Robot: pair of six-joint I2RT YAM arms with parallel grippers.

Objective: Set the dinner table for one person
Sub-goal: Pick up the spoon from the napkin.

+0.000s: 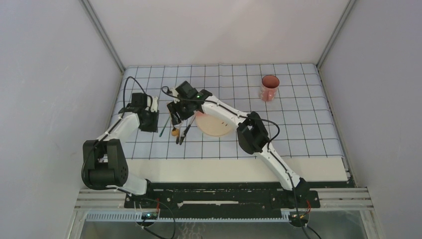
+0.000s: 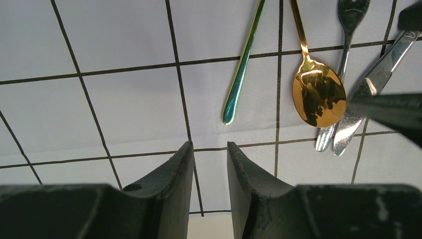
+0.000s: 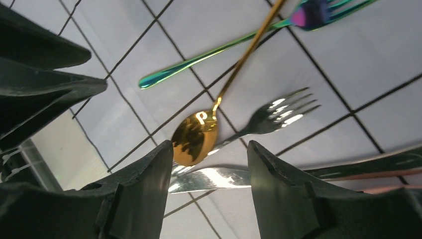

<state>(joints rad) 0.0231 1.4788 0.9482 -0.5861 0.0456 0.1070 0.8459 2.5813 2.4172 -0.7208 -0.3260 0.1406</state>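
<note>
The cream tabletop spans the cell, bare only along its near edge; the rest lies under a blue gridded cloth. Cutlery lies left of a pale plate. The right end effector hangs over the gold spoon and silver knife, fingers well apart, holding nothing. The left end effector shows a narrow gap — empty too. A pink mug stands far right.

I see the cream desk with a pale-blue gridded cloth spread directly on it, near edge uncovered.
</note>
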